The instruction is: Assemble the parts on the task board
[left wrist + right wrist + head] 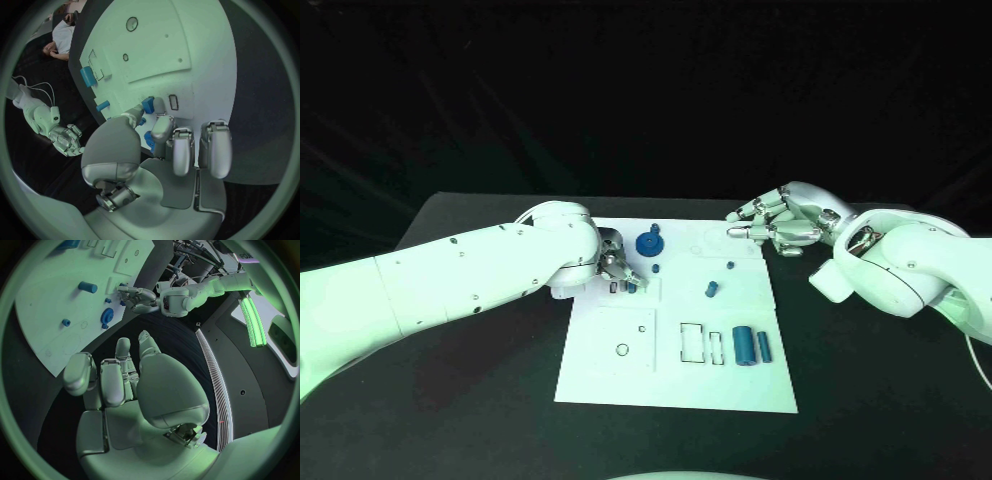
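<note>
Left robot hand (620,270) over the task board (733,385), left of centre, fingertips pinching a small blue part (148,104) beside a rectangular slot (174,102). Right robot hand (783,222) idle at the far right corner, fingers loosely apart, holding nothing. Blue gear (651,243) just beyond; two blue cylinders (753,345) nearer. Risk: shallow fingertip pinch, so part may tilt, jam at slot edge or slip onto tabletop (473,380).

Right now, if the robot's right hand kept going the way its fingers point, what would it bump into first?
Probably the task board: the right hand hovers by its far corner, fingers pointing over it toward the blue gear. Depth is unclear, so it may pass above.
</note>
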You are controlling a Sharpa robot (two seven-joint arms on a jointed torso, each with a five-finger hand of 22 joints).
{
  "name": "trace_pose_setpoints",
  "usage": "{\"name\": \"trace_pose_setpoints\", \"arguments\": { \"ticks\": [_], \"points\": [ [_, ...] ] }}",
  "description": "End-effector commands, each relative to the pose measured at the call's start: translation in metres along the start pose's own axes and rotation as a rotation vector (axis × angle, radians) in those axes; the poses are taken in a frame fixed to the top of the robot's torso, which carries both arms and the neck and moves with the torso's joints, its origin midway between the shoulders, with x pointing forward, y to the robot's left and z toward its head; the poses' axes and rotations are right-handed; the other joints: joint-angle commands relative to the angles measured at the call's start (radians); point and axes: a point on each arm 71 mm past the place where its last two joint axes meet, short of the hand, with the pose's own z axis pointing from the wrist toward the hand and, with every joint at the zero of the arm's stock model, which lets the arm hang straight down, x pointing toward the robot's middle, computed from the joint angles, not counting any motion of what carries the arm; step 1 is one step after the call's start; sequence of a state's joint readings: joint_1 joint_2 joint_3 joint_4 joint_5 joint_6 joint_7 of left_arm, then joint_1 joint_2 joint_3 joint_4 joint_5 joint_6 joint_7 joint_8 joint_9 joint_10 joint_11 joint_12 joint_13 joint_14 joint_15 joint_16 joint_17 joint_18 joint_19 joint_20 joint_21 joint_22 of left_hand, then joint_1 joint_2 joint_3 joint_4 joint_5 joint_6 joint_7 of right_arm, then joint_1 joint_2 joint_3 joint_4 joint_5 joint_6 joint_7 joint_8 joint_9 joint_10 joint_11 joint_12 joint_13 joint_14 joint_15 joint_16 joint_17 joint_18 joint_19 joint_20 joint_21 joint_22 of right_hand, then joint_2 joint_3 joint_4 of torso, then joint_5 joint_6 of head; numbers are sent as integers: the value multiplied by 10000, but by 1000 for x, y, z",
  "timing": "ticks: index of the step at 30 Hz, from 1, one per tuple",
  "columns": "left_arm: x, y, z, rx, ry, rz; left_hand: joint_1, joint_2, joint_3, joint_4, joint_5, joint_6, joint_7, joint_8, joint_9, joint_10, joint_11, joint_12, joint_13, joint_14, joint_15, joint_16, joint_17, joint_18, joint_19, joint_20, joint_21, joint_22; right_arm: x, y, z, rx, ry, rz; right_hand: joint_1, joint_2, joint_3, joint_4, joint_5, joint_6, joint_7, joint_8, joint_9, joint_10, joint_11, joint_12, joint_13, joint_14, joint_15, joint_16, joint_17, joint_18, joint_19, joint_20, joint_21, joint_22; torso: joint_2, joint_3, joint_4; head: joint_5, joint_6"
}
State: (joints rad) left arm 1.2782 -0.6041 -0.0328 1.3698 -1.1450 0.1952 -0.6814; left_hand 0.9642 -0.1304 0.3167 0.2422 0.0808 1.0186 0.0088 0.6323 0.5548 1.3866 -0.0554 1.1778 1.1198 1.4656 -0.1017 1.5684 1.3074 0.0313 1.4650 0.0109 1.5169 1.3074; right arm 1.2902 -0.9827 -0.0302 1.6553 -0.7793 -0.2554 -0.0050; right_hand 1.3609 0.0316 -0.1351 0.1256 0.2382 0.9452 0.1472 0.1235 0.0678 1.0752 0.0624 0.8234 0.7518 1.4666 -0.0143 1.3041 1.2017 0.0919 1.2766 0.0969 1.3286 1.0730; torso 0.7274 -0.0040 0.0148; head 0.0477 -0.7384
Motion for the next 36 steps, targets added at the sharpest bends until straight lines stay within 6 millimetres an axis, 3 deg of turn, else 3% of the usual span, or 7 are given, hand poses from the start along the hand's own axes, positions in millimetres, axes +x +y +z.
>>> {"name": "trace_pose_setpoints", "arguments": {
  "ticks": [1, 16, 22, 30, 36],
  "points": [
    [12, 1, 2, -148, 517, 181, -91, 29, -215, 61, -21, 82, 22, -19, -31, 74, 17, 34, 18, 1052, -41, 24, 2634, -136, 743, -48, 32, 2021, 1, 1, 0, -96, 105, -60, -115, 13, -56, 11, 13, -32, 42, 62, 13, -45, 23, -25, -14, 207, 31, -66, -16, 137, -88, 2, -67, -9, 0, -4, 6, -6, -13],
    [-5, 2, -10, 1, 25, 30, 29, 44, -833, 260, -21, 63, 29, -15, -126, 44, 16, -46, -40, 1052, -49, 24, 2634, -113, 702, -58, -40, 1946, 0, 0, 1, -55, 112, -67, -166, 11, -146, 64, -54, -49, 43, 80, 12, -39, 25, -4, -39, 209, 33, -69, -10, 138, -85, 5, -80, -18, -7, 0, 9, 1, 50],
    [-36, 4, -27, 87, -354, -69, 311, 35, -1548, 411, 7, -302, 151, -62, -212, -464, 115, -770, -809, 1052, 7, 24, 2634, -10, 515, -22, -365, 1591, -1, -2, 2, -23, 79, -77, -171, 10, -161, 70, -67, -53, 43, 83, 12, -38, 26, 0, -42, 209, 33, -72, -12, 137, -84, 5, -82, -18, -6, 6, 3, 8, 97],
    [-81, 14, -43, -162, -535, -200, 630, 160, -2286, 452, 10, -599, 293, -216, -415, -829, 240, -1216, -1319, 1052, 107, 24, 2634, 57, 390, 73, -611, 1349, 0, -2, 4, -3, 76, -83, -177, 7, -175, 76, -78, -56, 44, 85, 12, -38, 26, 3, -46, 210, 34, -72, -11, 136, -81, 5, -81, -15, -2, 7, 18, 39, 121],
    [-103, 22, -35, -535, -541, -388, 1209, 318, -2697, 433, 30, -1113, 565, -767, -845, -1513, 474, -2171, -2329, 1052, 282, 24, 2634, 154, 194, 219, -988, 977, 0, -2, 5, -24, 61, -83, -178, 7, -181, 78, -81, -57, 44, 87, 12, -37, 26, 5, -47, 211, 34, -70, -8, 136, -78, 5, -80, -12, 10, -20, 29, 44, 163]
  ]
}}
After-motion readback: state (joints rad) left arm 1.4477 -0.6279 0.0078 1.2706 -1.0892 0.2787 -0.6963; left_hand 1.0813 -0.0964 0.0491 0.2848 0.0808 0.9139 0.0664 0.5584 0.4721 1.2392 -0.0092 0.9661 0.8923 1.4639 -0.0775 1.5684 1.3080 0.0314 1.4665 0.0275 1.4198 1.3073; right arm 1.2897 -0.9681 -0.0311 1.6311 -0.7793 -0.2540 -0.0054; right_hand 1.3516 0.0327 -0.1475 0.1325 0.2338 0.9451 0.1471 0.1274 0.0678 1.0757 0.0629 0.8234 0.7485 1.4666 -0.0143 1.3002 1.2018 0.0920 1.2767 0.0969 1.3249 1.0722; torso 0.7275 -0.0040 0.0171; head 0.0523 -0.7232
